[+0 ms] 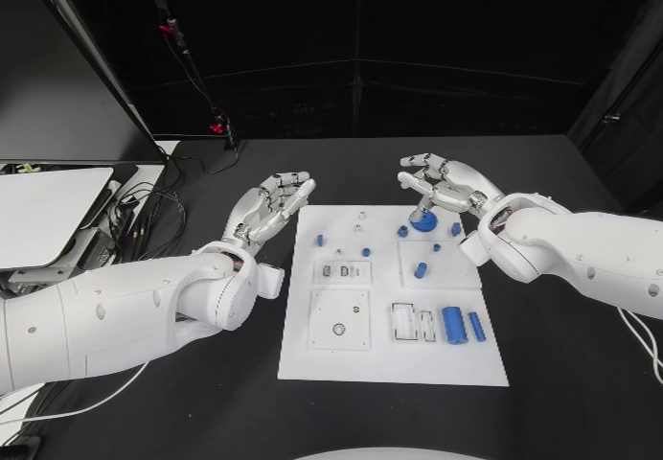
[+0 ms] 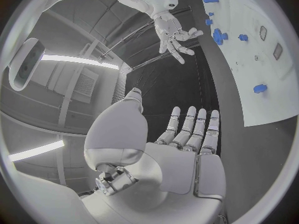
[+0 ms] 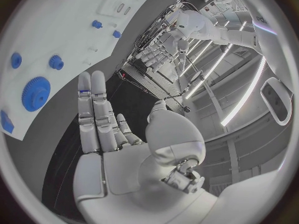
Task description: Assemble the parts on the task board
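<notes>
Blue gear [image 1: 422, 220] on task board [image 1: 393, 364], right hand [image 1: 440, 184] above.

Dim room, bright ceiling strips, fisheye warping

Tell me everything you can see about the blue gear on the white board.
The blue toothed gear wheel, plastic by its look, sits at the far right part of the white task board. It is round with fine teeth round its rim and a raised hub in the middle. The right robot hand hovers above it, fingers spread; contact cannot be told.
</notes>
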